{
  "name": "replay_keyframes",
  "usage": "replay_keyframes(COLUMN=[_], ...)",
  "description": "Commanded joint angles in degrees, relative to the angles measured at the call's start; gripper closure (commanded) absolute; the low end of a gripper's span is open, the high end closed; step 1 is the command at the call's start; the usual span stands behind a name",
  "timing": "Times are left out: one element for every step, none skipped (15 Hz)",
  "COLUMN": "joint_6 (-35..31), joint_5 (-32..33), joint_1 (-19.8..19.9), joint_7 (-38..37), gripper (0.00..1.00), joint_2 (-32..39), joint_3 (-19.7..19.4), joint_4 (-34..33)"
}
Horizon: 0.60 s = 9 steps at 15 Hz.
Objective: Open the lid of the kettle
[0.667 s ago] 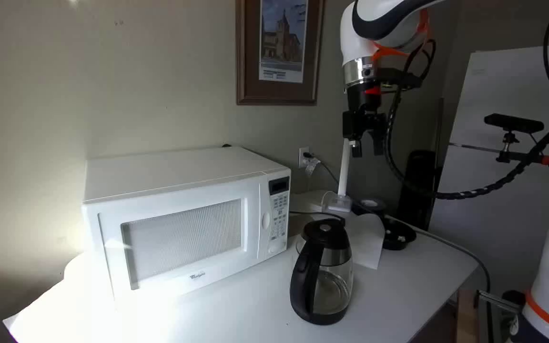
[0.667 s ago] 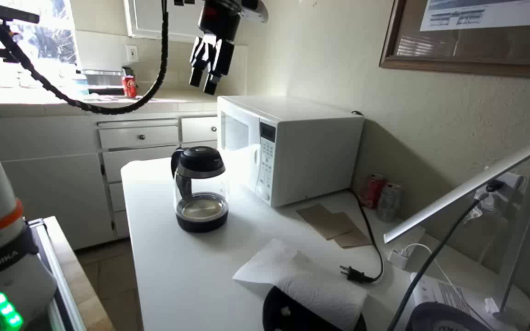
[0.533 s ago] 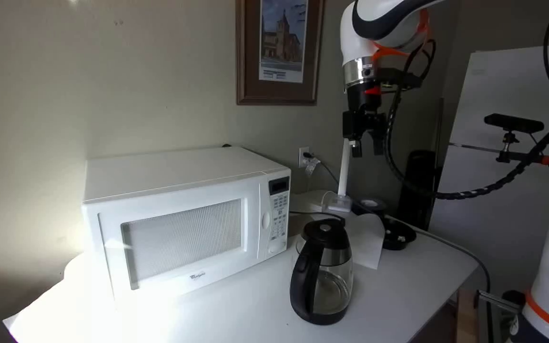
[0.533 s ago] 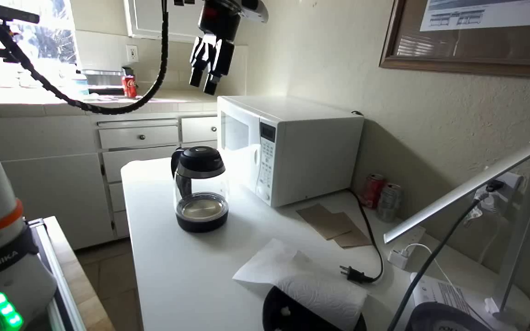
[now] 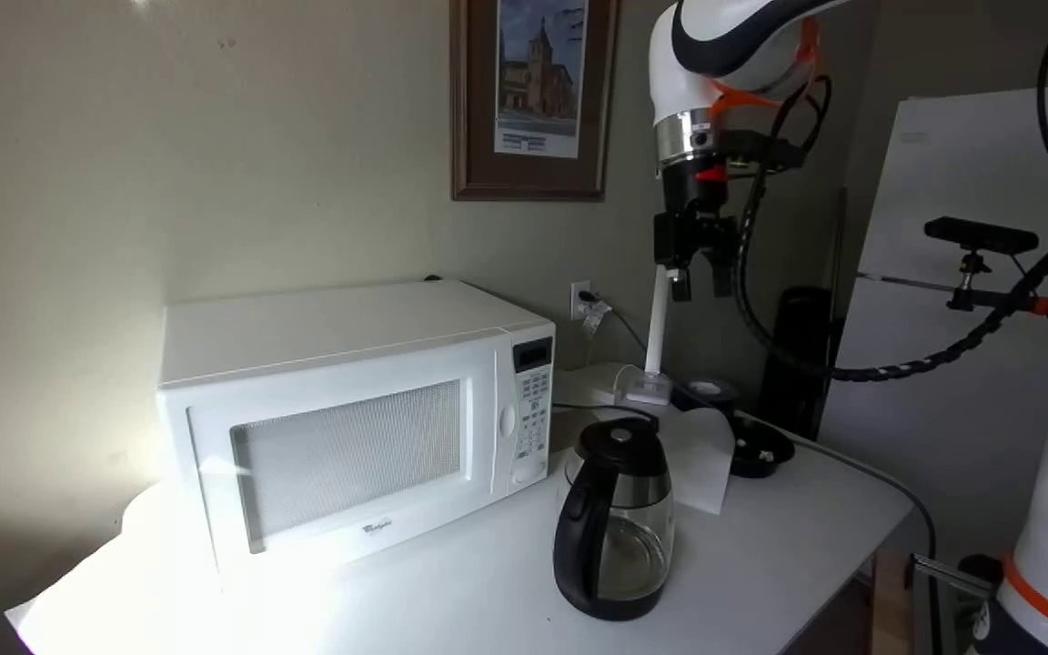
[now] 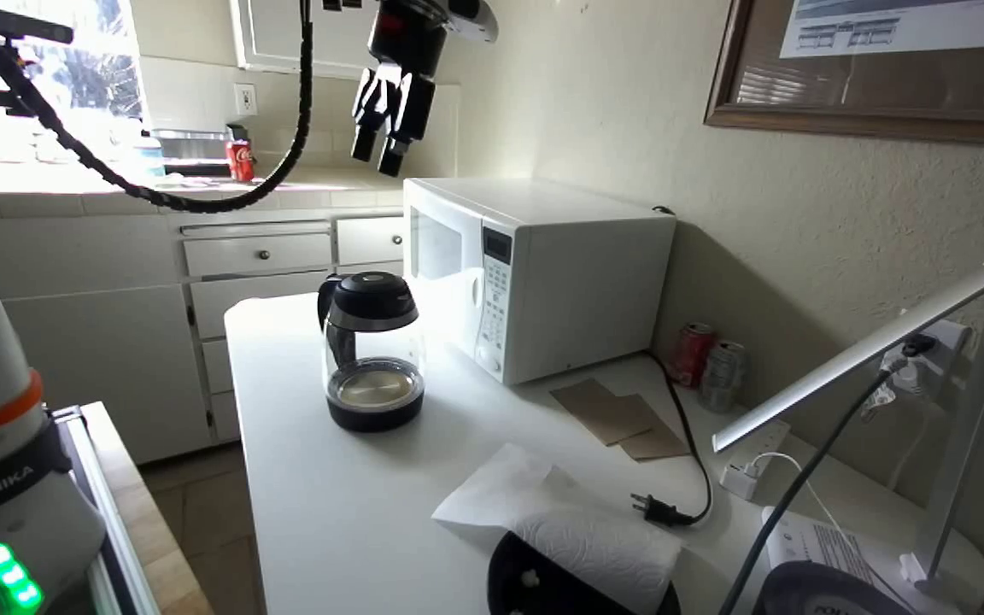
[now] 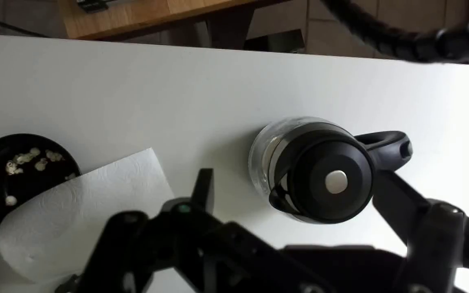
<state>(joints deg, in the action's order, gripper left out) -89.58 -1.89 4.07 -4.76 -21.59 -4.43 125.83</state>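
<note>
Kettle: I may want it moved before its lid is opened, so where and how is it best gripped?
Probably by its black handle, with the gripper brought in from the handle's side to close across its width. The kettle stands upright, and the handle sticks out opposite the spout as a slim bar. The rounded glass belly is much wider, so likely harder to pinch.

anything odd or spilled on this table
The kettle stands upright and no spill shows. Oddly, a power plug lies loose on the table, in no socket; a paper towel partly covers a black dish.
</note>
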Motion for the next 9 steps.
replay_keyframes(joint_6=[-0.99,-1.55,-1.91,-2.41,-4.31,-5.39,-6.53,-7.64,-8.98], joint_5=[1.12,1.55,2.07,2.79,3.18,3.2,3.22,3.65,3.87], joint_1=[-1.21,-1.89,-2.41,-2.91,-3.39,-4.04,-4.68,-5.14,-5.5], joint_7=[1.04,1.74,2.2,2.51,2.49,3.73,4.97,6.49,7.5], gripper=[0.0,0.0,0.0,0.0,0.0,0.0,0.0,0.0,0.0], joint_2=[1.77,2.09,2.57,3.16,3.64,4.49,5.46,6.07,6.57], joint_3=[2.14,2.94,3.74,4.49,5.14,5.56,5.94,6.14,6.33], joint_4=[1.18,1.67,2.02,2.21,2.87,3.3,3.8,4.36,4.82])
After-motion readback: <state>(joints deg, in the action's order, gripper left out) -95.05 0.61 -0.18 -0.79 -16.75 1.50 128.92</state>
